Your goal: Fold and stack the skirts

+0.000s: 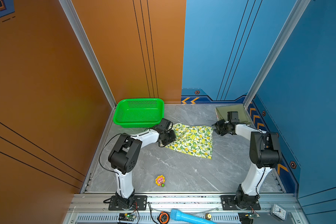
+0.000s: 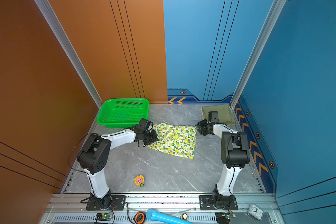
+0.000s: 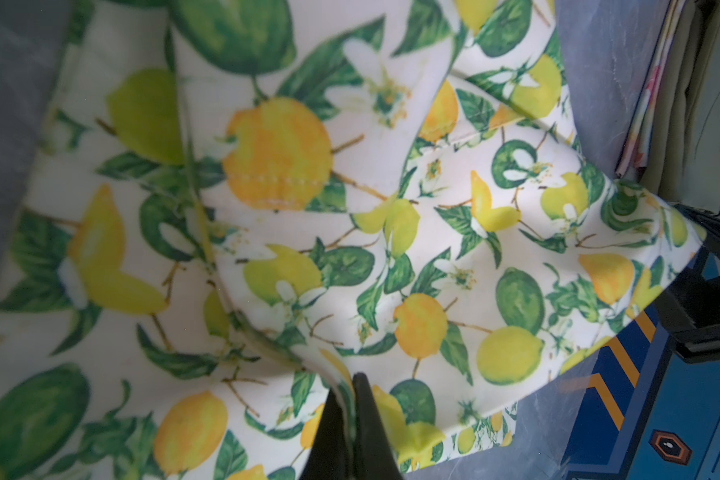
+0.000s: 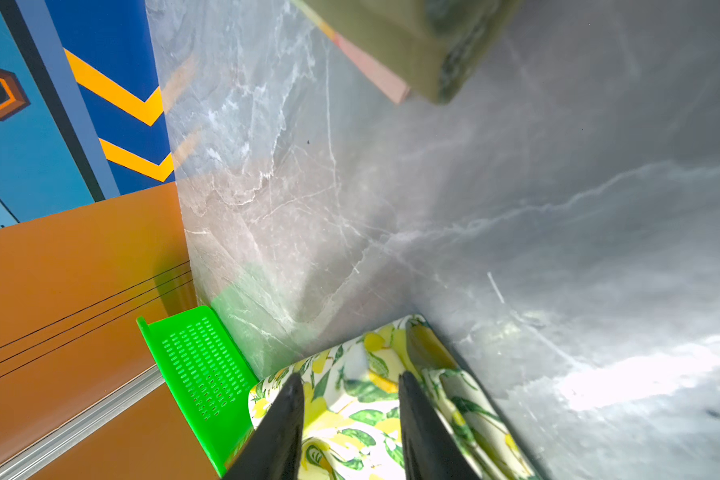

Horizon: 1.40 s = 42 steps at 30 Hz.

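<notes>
End effectors, two: left end effector (image 3: 347, 390) clenched on the lemon skirt (image 1: 194, 140), right end effector (image 4: 350, 376) with jaws parted astride its opposite corner. Skirts, three: the lemon skirt lies mid-counter (image 1: 182, 170), far edge running left to right, free corner pointing nearward; the olive skirt (image 1: 222, 113) lies atop the floral skirt (image 3: 651, 95) in the far right corner, partly hidden by the right arm (image 1: 242, 130). One green basket (image 1: 139, 113) stands far left; one flower toy (image 1: 160, 180) lies near the front.

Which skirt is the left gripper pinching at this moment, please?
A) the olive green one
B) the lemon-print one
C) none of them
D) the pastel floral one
B: in the left wrist view the left gripper is shut on a fold of the lemon-print skirt; the olive green skirt lies apart in the far corner.
</notes>
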Each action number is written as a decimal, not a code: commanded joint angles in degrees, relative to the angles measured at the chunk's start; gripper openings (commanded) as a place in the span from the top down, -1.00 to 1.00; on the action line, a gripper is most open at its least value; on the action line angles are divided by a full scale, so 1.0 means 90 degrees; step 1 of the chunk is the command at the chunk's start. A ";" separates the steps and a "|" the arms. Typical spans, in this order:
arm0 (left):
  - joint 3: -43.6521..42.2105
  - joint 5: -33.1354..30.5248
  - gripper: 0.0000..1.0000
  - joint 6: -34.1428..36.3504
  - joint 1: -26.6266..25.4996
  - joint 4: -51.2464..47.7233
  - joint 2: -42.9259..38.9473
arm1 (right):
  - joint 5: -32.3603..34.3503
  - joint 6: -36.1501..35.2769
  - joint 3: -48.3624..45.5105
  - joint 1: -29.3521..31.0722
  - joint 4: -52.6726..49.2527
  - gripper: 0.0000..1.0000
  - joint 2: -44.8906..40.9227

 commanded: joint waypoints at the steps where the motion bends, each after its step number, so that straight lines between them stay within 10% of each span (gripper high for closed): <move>1: 0.0045 0.0166 1.00 -0.0031 -0.0071 -0.0009 -0.0135 | 0.0016 -0.0183 0.0292 0.0069 -0.0339 0.28 0.0156; 21: 0.0108 0.0200 1.00 -0.0038 -0.0074 -0.0007 -0.0139 | 0.0095 -0.0311 0.0052 0.0138 -0.0482 0.20 0.0201; 30: 0.0131 0.0224 1.00 -0.0036 -0.0052 -0.0010 -0.0189 | 0.0145 -0.0374 0.0332 0.0138 -0.0568 0.92 0.0302; 42: 0.0128 0.0239 1.00 -0.0043 -0.0048 -0.0007 -0.0204 | 0.0349 -0.0413 0.0419 0.0128 -0.0691 0.12 0.0374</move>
